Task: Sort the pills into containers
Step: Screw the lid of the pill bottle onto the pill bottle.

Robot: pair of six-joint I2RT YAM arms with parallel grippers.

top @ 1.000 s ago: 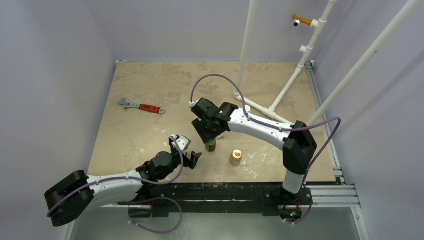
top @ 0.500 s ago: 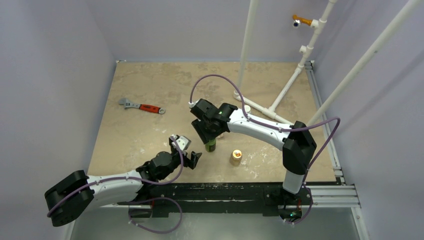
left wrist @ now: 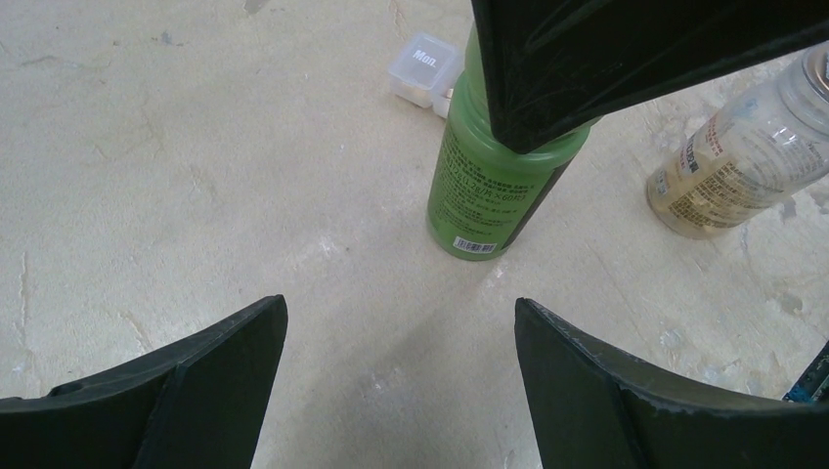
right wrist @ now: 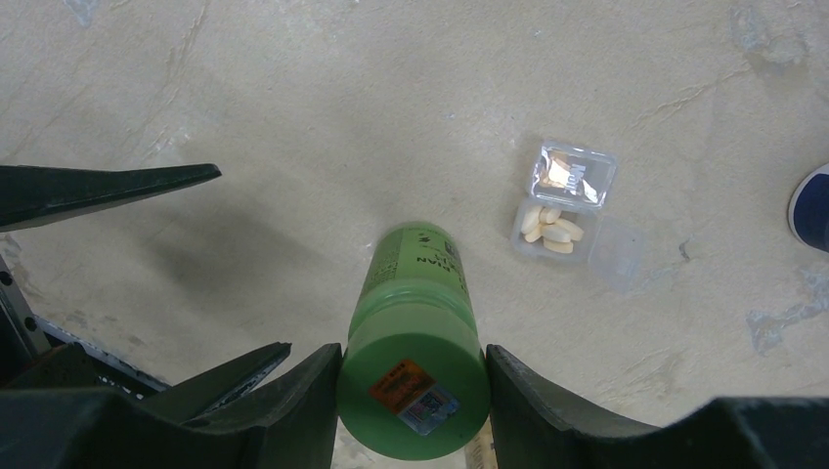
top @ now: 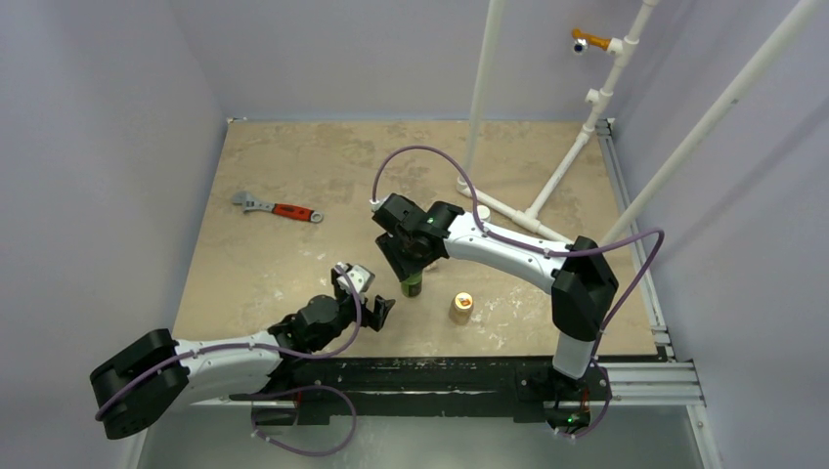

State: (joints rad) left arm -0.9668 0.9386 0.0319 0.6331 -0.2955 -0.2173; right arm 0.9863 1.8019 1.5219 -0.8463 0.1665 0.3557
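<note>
A green bottle [right wrist: 415, 293] stands upright on the table, and my right gripper [right wrist: 413, 357] is shut on its green cap from above. Just beyond it lies the small clear container [right wrist: 575, 178] with one lid flipped open. Several pale pills [right wrist: 550, 231] sit in that open compartment. The left wrist view shows the same container [left wrist: 422, 66], marked "Mon.", behind the bottle [left wrist: 494, 181]. My left gripper [left wrist: 399, 305] hangs wide open in front of the bottle, nothing between its fingers. From above, the left gripper [top: 364, 293] is to the left of the bottle [top: 412, 284].
A tan-orange pill bottle [top: 460, 307] stands right of the green one, also in the left wrist view [left wrist: 733, 166]. A red-handled wrench [top: 279, 208] lies at the left. White pipe legs [top: 528, 210] rest on the table at the back right.
</note>
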